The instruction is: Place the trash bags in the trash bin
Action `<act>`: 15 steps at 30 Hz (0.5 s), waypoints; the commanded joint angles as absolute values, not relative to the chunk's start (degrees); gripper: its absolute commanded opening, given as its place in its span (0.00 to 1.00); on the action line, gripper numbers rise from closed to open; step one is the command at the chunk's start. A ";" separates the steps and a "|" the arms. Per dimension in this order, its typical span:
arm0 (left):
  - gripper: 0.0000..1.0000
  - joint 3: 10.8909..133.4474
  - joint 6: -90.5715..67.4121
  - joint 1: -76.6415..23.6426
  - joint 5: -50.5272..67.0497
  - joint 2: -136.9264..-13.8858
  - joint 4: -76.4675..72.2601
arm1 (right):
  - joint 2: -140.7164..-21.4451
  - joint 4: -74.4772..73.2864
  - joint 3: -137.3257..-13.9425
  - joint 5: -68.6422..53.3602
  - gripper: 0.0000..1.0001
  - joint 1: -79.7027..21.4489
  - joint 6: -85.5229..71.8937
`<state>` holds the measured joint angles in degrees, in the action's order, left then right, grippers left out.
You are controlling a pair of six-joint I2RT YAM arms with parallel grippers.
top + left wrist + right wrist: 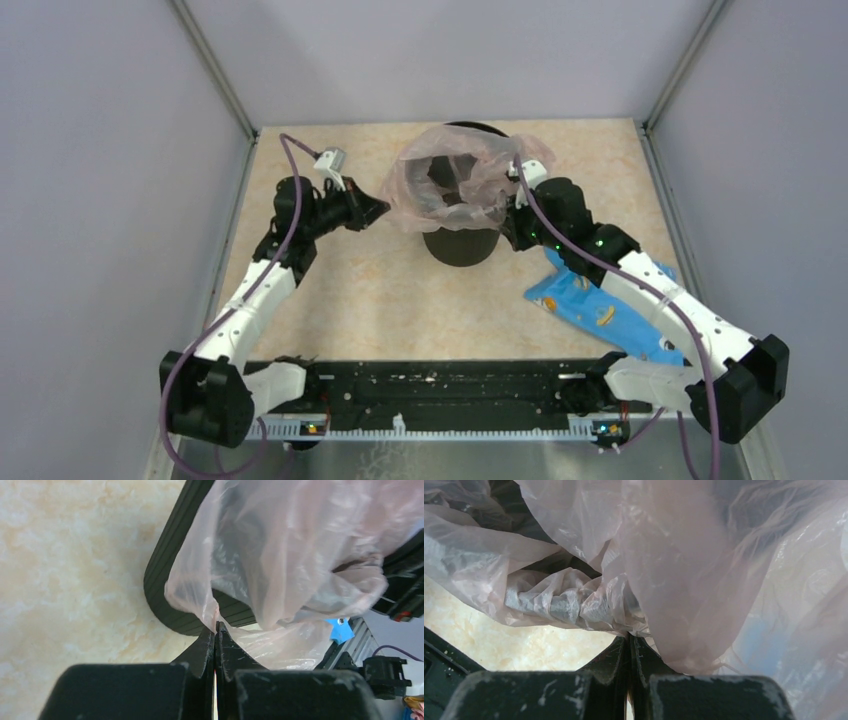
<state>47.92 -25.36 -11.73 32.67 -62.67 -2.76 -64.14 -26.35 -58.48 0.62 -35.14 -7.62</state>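
Trash bag [450,185] over bin [460,246], seemingly in left pincer [216,630], right pincer [629,639]

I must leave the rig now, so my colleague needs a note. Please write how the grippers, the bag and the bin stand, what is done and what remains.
Left gripper: shut on the trash bag's left edge.
Right gripper: shut on its right edge.
The bag is spread open over the trash bin's mouth.
Done: bag lifted and opened above the bin.
Left: push it down inside, then release.
A blue packet lies to the bin's right.
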 commanded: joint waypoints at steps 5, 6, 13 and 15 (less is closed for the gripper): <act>0.00 50.47 -27.62 -11.25 31.78 -71.01 -7.32 | -64.51 -28.80 -59.70 4.13 0.00 -35.42 -8.48; 0.00 51.01 -27.82 -11.25 31.93 -71.89 -7.94 | -64.51 -29.07 -59.97 4.14 0.00 -35.36 -8.49; 0.00 54.81 -28.83 -11.34 32.72 -76.28 -8.64 | -62.07 -31.91 -63.68 1.19 0.48 -35.42 -8.74; 0.00 55.69 -28.62 -11.34 32.34 -76.52 -8.50 | -61.14 -33.28 -65.70 0.77 0.61 -35.41 -8.91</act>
